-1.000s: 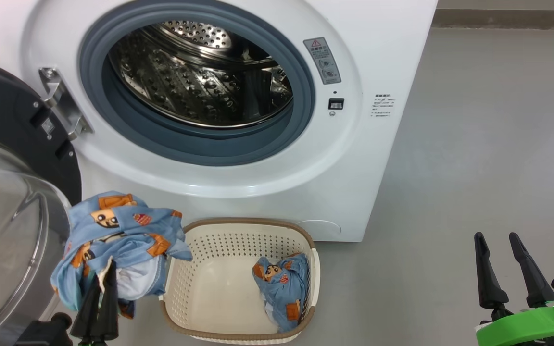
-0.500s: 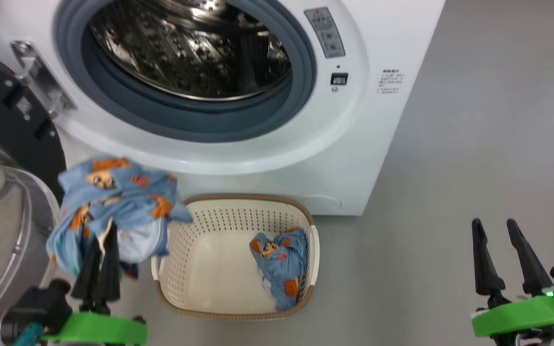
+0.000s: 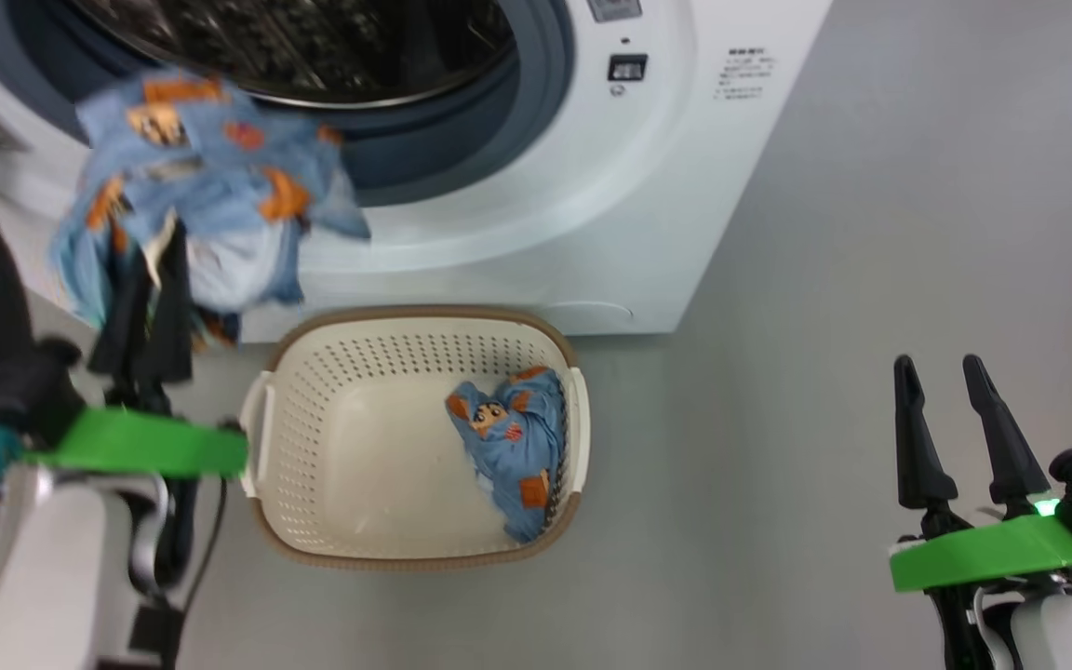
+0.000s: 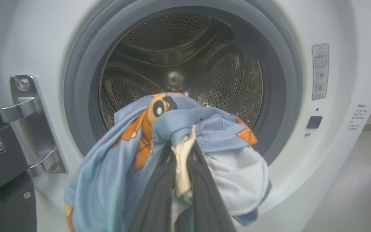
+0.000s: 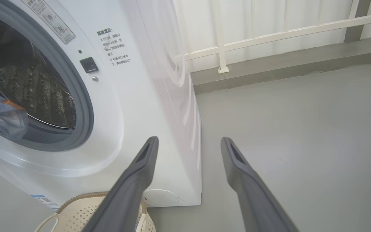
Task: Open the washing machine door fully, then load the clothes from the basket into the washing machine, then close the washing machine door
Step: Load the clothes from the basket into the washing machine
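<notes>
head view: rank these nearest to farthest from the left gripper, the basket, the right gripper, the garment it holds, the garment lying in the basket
1. held garment, clamped in the left gripper
2. basket, just to its right
3. garment in the basket, against its right wall
4. right gripper, far right, open

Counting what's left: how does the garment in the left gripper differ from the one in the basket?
The held garment hangs before the washing machine, pinched by the left gripper; the basket garment lies against the basket's right wall. The held garment shows white lining; the basket garment hardly any. Both are light blue with orange-brown cartoons.
</notes>
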Robot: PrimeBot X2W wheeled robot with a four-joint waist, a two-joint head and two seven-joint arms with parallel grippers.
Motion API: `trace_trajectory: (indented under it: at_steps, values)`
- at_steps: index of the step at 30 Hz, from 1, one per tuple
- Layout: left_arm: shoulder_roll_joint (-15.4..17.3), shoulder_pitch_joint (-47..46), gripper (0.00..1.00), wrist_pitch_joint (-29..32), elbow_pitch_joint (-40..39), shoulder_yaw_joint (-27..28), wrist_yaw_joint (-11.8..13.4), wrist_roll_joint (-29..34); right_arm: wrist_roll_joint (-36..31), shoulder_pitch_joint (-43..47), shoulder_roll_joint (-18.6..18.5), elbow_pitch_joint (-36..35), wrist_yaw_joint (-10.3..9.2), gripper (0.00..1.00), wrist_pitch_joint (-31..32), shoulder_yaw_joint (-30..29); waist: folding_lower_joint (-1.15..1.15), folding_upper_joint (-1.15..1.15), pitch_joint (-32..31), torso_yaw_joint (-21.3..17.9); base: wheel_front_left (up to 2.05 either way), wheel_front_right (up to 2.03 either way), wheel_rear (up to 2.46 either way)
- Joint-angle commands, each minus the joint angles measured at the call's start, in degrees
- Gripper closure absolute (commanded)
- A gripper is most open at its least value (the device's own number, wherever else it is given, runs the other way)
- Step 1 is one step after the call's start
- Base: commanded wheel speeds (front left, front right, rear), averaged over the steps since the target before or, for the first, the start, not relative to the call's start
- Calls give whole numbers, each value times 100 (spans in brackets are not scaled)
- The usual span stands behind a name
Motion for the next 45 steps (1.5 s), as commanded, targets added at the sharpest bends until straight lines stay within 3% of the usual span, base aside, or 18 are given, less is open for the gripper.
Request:
trace_trajectory:
  at_steps: [1,13,25,26,27,28,35,45]
  values:
    - [214,-295,100,-40,-61,155,4,-102,-73,-136,-5,-151,26,0,-46,171,0,0,263,-233,0,0,0]
    - [598,-2553,100,-40,1606,-278,4,-388,-90,-539,151,-241,26,0,-46,305,0,0,918,-740,0,0,0]
    - [954,-4049,100,-40,3000,-218,4,-336,119,-887,181,-268,26,0,-46,606,0,0,1385,-1209,0,0,0]
    - [954,-4091,98,-40,3038,-224,4,-365,139,-893,181,-270,26,0,-46,623,0,0,1400,-1233,0,0,0]
    - [981,-4123,62,-40,3078,-252,4,-366,156,-898,181,-270,26,0,-46,641,0,0,1414,-1258,0,0,0]
    - [1017,-4150,0,-40,3143,-259,3,-355,171,-901,182,-270,26,0,-46,653,0,0,1423,-1276,0,0,0]
    - [1102,-4213,0,-40,3225,-203,3,-357,226,-916,182,-269,26,0,-46,663,0,0,1432,-1334,0,0,0]
    - [982,-3834,0,-40,2979,-111,3,-399,169,-914,183,-261,26,0,-46,611,0,0,1296,-1224,0,0,0]
